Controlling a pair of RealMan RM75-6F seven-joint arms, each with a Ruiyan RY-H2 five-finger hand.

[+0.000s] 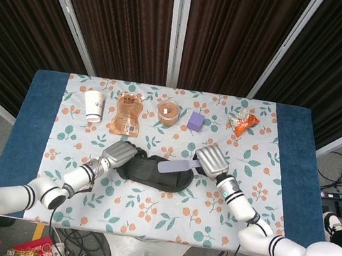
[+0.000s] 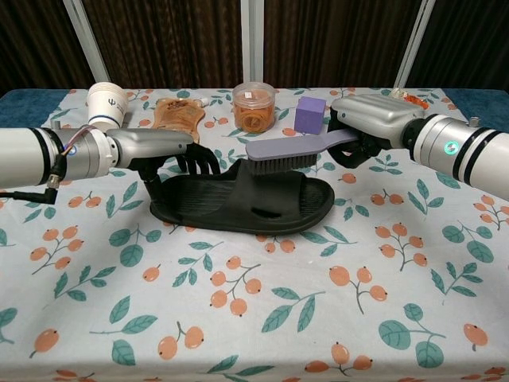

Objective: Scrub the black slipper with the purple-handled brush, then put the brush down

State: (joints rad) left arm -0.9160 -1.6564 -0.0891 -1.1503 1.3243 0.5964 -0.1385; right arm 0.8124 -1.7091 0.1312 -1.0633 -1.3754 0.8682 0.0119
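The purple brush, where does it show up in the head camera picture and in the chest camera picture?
Head view: the brush lies just below centre, over the black slipper, held by the right hand.
Chest view: the brush sits centre, slightly right, above the slipper's strap, handle in the right hand.
Shared landmark: the purple block behind the brush.
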